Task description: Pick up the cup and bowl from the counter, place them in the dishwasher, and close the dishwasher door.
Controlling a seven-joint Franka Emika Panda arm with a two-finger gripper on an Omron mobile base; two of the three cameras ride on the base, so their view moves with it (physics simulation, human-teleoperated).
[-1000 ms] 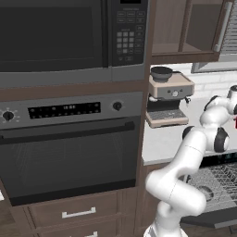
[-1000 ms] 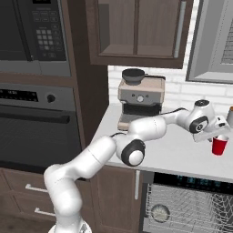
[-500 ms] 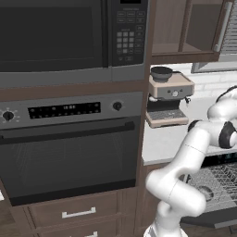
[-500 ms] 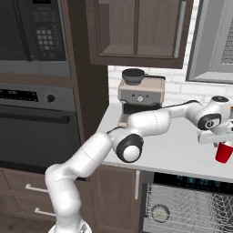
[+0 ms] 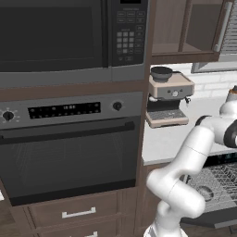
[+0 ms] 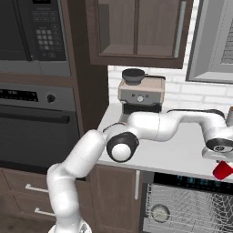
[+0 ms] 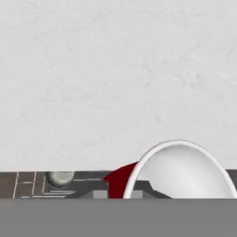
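The white arm is reaching right across the counter [image 6: 182, 152], past the coffee machine [image 6: 139, 93]. In the right base view, the gripper [image 6: 220, 157] is hanging at the counter's front edge with the red cup [image 6: 222, 170] just under it, above the dishwasher [image 6: 191, 205] and its wire rack. The hand view is showing the cup's white inside [image 7: 183, 171]. Whether the fingers are clamping the cup cannot be told

Cup [image 6: 222, 170] over counter [image 6: 182, 152] edge, above dishwasher [image 6: 191, 207].
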